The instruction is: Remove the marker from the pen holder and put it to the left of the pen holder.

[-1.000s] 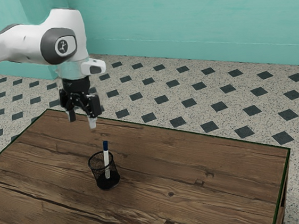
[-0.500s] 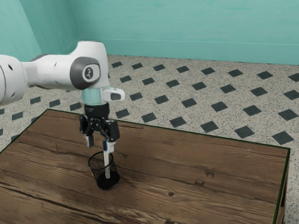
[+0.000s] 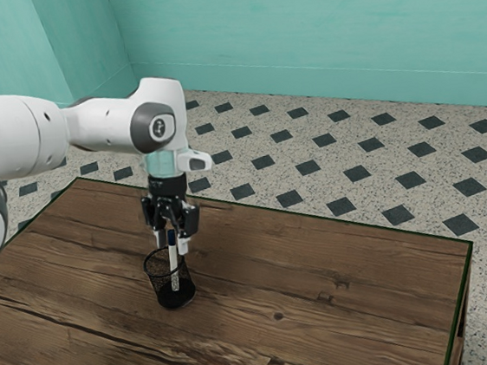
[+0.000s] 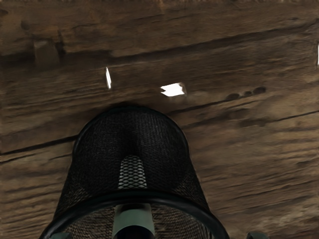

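Nearest, upright on the wooden table (image 3: 355, 336), stands a black mesh pen holder (image 3: 162, 294). The marker (image 3: 174, 266), white with a dark blue cap, is inside it, capped end above the rim. The tool (image 3: 172, 245) points down over the holder, fingers spread, cap between them. Beyond: floor (image 3: 309, 145) with dark diamonds, then teal wall (image 3: 315, 35).

- Marker (image 3: 174, 255), lower length: veiled by mesh; cap end cut off by the wrist view's lower edge.
- Pen holder (image 3: 157, 283), near rim: cropped at that same edge.
- Small dark shapes (image 4: 257, 235), same edge: cropped, identity unclear.
- White patches (image 4: 173, 89) on tabletop: nature undetermined.
- Arm (image 3: 102, 125), base: beyond the exterior view's left edge.
- Table (image 3: 342, 294): cropped along the exterior view's lower edge.
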